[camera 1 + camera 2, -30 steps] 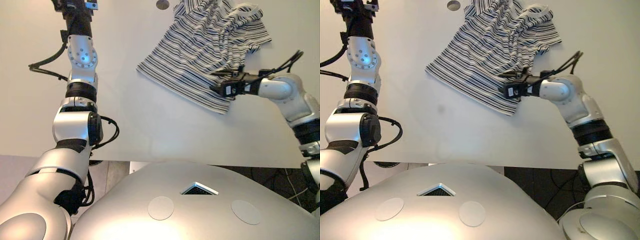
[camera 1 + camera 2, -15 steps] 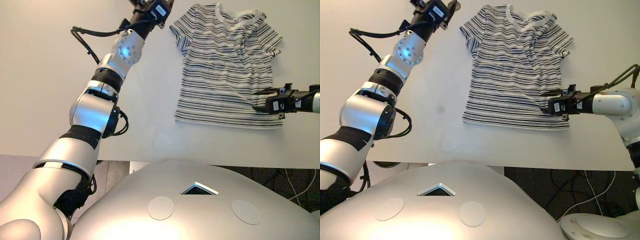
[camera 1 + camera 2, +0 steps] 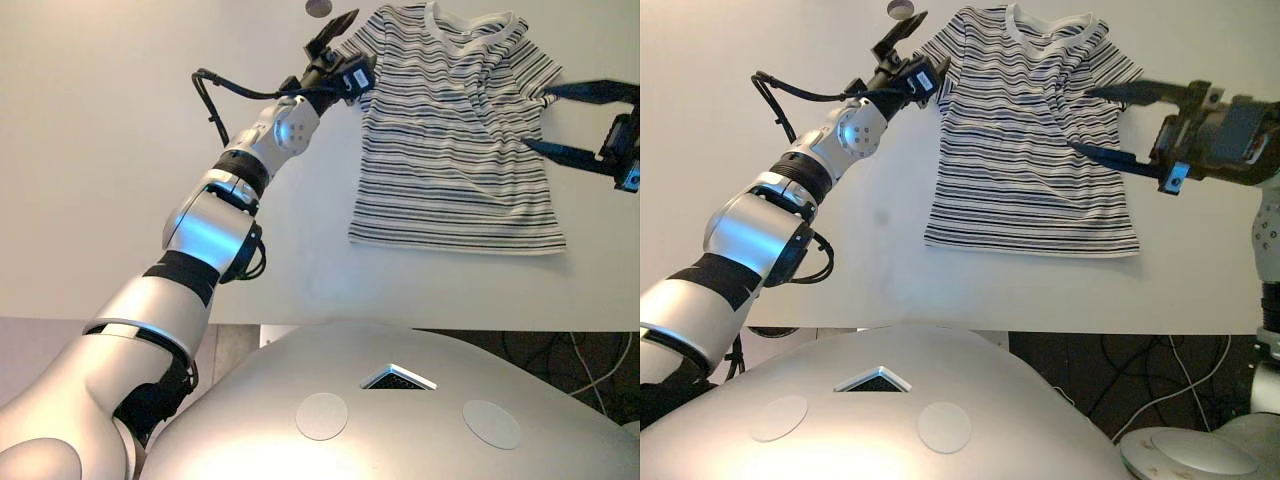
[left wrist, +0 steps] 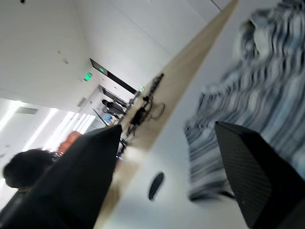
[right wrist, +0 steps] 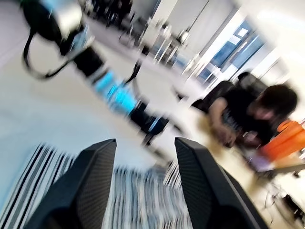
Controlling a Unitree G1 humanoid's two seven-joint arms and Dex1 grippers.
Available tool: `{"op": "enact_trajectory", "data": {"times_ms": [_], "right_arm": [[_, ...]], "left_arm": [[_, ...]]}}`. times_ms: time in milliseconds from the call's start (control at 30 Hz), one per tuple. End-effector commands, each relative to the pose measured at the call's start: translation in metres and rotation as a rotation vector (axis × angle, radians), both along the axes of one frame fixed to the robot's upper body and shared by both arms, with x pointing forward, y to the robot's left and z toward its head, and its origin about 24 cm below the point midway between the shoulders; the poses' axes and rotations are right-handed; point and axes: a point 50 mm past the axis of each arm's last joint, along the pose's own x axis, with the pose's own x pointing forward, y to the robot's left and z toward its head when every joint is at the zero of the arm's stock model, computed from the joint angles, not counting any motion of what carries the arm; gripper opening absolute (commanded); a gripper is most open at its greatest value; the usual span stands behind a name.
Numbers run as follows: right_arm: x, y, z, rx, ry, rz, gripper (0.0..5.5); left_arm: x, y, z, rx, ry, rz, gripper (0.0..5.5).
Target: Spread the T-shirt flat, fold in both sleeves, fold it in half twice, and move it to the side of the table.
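The right gripper (image 3: pixel 537 118) is cut off at the wrist by the left eye view's edge. The shirt (image 5: pixel 138 205) is smeared in both wrist views, its stripes run together. Whether its sleeve is touched by the left gripper (image 4: pixel 167 127) cannot be told.

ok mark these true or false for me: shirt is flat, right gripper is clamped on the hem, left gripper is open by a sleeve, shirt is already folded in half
1. The striped T-shirt lies spread flat on the table. True.
2. The right gripper is shut on the hem. False: its fingers are wide open and hold nothing, over the shirt's right side.
3. The left gripper is open beside the shirt's left sleeve. True.
4. The shirt is folded in half. False: it lies at full length, neck to hem, with no fold made.
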Motion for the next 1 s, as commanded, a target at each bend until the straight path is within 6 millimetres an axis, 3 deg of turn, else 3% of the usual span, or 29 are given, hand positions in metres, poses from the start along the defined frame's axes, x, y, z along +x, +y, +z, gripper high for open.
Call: {"op": "enact_trajectory", "data": {"times_ms": [33, 233, 367, 567, 733, 800, 900, 1000], "right_arm": [[0.009, 0.004, 0.013, 0.060, -0.064, -0.051, 2.31], [0.037, 0.003, 0.007, 0.066, -0.086, -0.246, 2.31], [0.070, -0.003, -0.016, -0.076, -0.100, -0.494, 2.31], [0.107, 0.040, -0.050, -0.238, -0.197, -0.569, 2.31], [0.138, 0.120, -0.089, -0.489, -0.404, -0.474, 2.31], [0.142, 0.139, -0.097, -0.522, -0.451, -0.438, 2.31], [0.146, 0.146, -0.108, -0.575, -0.473, -0.424, 2.31], [0.149, 0.136, -0.123, -0.678, -0.487, -0.444, 2.31]], "left_arm": [[-0.018, 0.011, -0.032, 0.116, 0.074, -0.009, 3.59], [-0.038, 0.023, -0.058, 0.245, 0.113, -0.058, 3.59], [-0.039, 0.036, -0.059, 0.362, 0.036, -0.112, 3.59], [-0.043, 0.059, -0.055, 0.429, -0.073, -0.180, 3.59], [-0.044, 0.069, -0.033, 0.182, -0.079, -0.145, 3.59], [-0.046, 0.074, -0.022, 0.059, -0.078, -0.117, 3.59], [-0.049, 0.080, 0.000, -0.143, -0.101, -0.081, 3.59], [-0.052, 0.090, 0.034, -0.372, -0.163, -0.045, 3.59]]}}
